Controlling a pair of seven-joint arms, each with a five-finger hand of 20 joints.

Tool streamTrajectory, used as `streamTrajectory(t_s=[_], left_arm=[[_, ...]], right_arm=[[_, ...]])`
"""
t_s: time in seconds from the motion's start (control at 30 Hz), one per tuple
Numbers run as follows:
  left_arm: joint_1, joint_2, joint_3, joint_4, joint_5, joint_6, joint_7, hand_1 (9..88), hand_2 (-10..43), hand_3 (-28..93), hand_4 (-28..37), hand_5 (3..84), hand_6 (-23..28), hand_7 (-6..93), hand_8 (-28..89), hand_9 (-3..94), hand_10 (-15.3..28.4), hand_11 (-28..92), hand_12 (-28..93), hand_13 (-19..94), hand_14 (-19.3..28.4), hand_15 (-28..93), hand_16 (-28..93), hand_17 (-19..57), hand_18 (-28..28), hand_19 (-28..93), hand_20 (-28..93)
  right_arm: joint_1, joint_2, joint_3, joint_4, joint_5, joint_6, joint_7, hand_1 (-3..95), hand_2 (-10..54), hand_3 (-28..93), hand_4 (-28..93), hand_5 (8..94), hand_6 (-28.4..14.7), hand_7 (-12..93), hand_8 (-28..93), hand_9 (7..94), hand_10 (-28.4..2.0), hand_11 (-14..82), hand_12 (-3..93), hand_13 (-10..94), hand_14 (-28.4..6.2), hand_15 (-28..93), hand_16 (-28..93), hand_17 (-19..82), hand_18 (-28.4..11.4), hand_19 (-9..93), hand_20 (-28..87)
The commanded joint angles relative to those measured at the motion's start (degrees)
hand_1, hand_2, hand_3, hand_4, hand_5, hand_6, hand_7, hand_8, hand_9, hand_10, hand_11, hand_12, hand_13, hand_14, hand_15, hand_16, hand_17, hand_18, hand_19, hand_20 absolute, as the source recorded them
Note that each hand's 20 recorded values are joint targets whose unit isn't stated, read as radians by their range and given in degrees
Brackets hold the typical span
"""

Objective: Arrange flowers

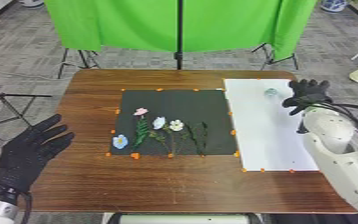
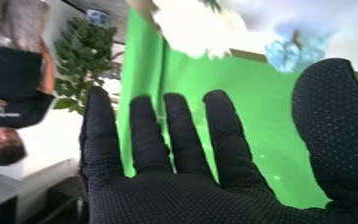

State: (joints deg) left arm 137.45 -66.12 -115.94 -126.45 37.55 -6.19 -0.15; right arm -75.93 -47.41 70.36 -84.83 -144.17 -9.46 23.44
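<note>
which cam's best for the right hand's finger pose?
Right wrist view. Right hand is close up there: fingers straight and spread, thumb well apart, glove texture readable. Head view has it much smaller, open at the white sheet's right edge, but adds its placement relative to the table.

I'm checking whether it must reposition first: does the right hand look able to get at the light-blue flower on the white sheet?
Probably yes: the right hand is open close beside the light-blue flower, and nothing visible stands between them.
</note>
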Motion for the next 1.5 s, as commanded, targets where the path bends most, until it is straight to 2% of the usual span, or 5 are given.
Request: streamTrajectory(t_s=[0.03, 0.3, 0.7, 0.97, 1.5], left_arm=[[0.1, 0.10, 0.28, 0.38, 0.24, -0.55, -0.54, 25.5, -1.8, 71, -25.7, 38.0, 2.9, 20.1, -10, 32.4, 13.3, 28, 13, 27, 16.3, 36, -2, -7.6, 22.4, 49, 5], [-0.5, 0.51, 0.44, 0.65, 0.18, -0.52, -0.75, 25.4, -2.0, 71, -25.7, 38.1, 2.9, 20.2, -10, 32.4, 13.3, 28, 13, 27, 16.4, 37, -2, -7.6, 22.3, 49, 5], [-0.3, 0.27, 0.34, 0.56, 0.19, -0.83, -0.72, 25.5, -1.8, 71, -25.8, 38.1, 2.9, 20.1, -10, 32.5, 13.3, 27, 13, 27, 16.3, 37, -2, -7.6, 22.3, 49, 5], [-0.7, 0.31, 0.65, 0.66, 0.19, -0.83, -0.85, 25.4, -1.8, 71, -25.8, 38.1, 2.9, 20.1, -10, 32.4, 13.4, 28, 13, 27, 16.3, 37, -2, -7.6, 22.4, 49, 5], [0.8, -0.39, 0.33, 0.06, 0.13, -0.04, 0.07, 25.4, -1.8, 71, -25.8, 38.1, 2.9, 20.2, -10, 32.4, 13.3, 28, 13, 27, 16.3, 37, -2, -7.6, 22.4, 49, 5]], right_arm=[[-0.4, -0.1, -1.3, 3.1, -1.2, 6.1, 2.4, 23.1, -9.1, 90, -28, 27.7, -3.3, 26, -18, 31.7, -11.6, 18.3, 19.0, 34, -8.8, 19, 22, 5, -21.9, 57, 14], [0.6, -0.2, -3.1, 7.7, -2.3, 12.6, 3.5, 30.7, -9.5, 88, -28, 33.3, -4.1, 29, -20, 42.2, -10.5, 32.8, 18.0, 56, -3.4, 50, 13, 21, -16.7, 78, 32], [0.7, -0.6, -4.3, 8.9, -2.3, 17.8, 0.6, 43.1, -9.5, 74, -28, 42.5, -0.2, 34, -23, 63.6, -2.3, 32.2, 26.7, 72, 1.5, 43, 30, 26, -16.9, 78, 38], [1.7, -1.8, -5.5, 10.3, -2.8, 18.7, -0.1, 38.1, -9.5, 81, -28, 41.9, 0.1, 35, -23, 58.6, -5.0, 39.9, 20.0, 70, -0.5, 49, 22, 25, -17.1, 78, 40], [-0.1, -1.9, -4.7, 8.7, -3.7, 27.8, -3.9, 46.7, -9.4, 86, -28, 75.0, 2.8, 45, -13, 92.4, -1.4, 23.4, 38.8, 88, -0.5, 50, 27, 34, -17.5, 82, 43]])
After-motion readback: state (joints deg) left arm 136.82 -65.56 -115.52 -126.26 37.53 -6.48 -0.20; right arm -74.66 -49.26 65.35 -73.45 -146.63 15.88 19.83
